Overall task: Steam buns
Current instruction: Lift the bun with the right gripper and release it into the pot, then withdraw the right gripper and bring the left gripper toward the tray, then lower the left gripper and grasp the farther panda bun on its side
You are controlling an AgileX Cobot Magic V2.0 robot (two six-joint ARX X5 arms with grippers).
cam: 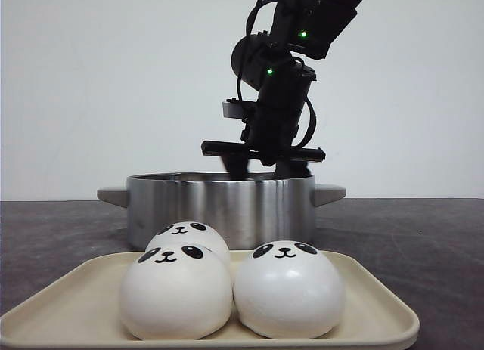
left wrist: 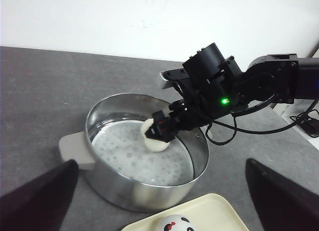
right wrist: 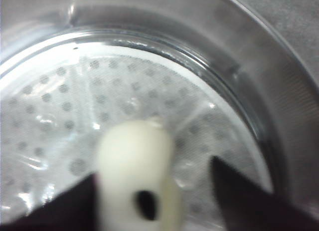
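- The right arm [cam: 291,70] is matte black and blocky, with rounded joint housings.
- Small green lights glow on its housings.
- Black cables [left wrist: 259,122] loop alongside.
- Dark, wedge-shaped fingers [right wrist: 244,201].

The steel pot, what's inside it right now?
Inside the steel pot lie a white perforated liner and one bun, with the right hand around it. From the front, the pot's wall hides all of this.

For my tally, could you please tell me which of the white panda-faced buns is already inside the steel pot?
The bun between the right gripper's open fingers, on the pot's perforated liner; the other three sit on the cream tray.
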